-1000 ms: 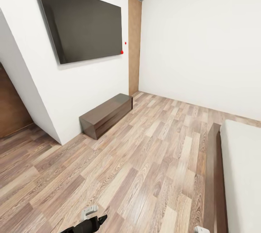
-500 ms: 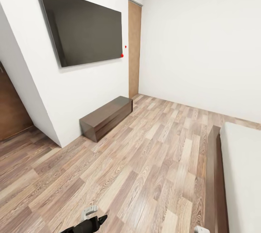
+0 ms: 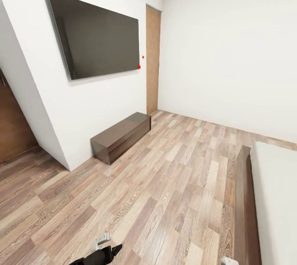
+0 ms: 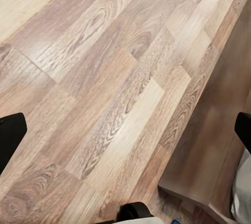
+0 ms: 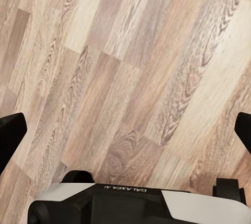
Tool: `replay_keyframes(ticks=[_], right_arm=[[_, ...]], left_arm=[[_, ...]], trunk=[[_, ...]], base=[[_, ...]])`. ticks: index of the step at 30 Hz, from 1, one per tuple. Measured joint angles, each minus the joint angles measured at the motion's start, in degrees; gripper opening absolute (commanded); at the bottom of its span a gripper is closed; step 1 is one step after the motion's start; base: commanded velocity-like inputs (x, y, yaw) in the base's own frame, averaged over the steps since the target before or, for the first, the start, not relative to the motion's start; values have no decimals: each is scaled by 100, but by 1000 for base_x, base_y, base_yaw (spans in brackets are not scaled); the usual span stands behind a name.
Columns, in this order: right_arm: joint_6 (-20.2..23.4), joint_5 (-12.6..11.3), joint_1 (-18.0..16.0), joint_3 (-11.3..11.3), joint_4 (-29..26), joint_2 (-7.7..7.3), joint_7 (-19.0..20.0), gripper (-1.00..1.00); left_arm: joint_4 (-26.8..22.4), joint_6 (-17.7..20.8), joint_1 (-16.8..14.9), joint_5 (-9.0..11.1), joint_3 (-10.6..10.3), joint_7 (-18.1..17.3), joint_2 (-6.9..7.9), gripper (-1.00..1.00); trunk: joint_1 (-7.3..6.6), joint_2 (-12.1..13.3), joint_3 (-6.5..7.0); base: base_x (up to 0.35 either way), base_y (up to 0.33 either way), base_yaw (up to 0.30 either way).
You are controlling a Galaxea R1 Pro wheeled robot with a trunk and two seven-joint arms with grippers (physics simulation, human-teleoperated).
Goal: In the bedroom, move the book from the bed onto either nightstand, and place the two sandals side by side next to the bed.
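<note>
Head view: the whole scene sits lower in the frame than one second ago, so the camera has tilted up; the wall-mounted television (image 3: 99, 36), the long low TV cabinet (image 3: 121, 135) and the door (image 3: 153, 59) keep their places relative to one another. The bed (image 3: 274, 199) occupies the right edge, its long axis running away from the viewer, dark frame rail beside the plank floor (image 3: 165, 191). Left wrist view: the left claw (image 4: 125, 135) hangs open, fingertips wide apart above floor and bed-frame edge. Right wrist view: the right claw (image 5: 125, 135) is likewise spread open over bare floor.
</note>
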Motion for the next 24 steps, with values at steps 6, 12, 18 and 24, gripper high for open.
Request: replay_keyframes(ticks=[6,12,18,24], right_arm=[[0,5,0,0,0,0,0,100],[0,9,0,0,0,0,-4,100],[0,9,0,1,0,0,-6,100],[0,3,0,0,7,-1,18,100]], left_arm=[[0,0,0,0,0,0,2,100],[0,0,0,0,-1,0,4,100],[0,0,0,0,0,0,4,100],[0,0,0,0,0,0,0,100]], trunk=[[0,0,55],[0,0,80],[0,0,82],[0,0,91]], base=[[0,0,0],[0,0,0],[0,0,0],[0,0,0]])
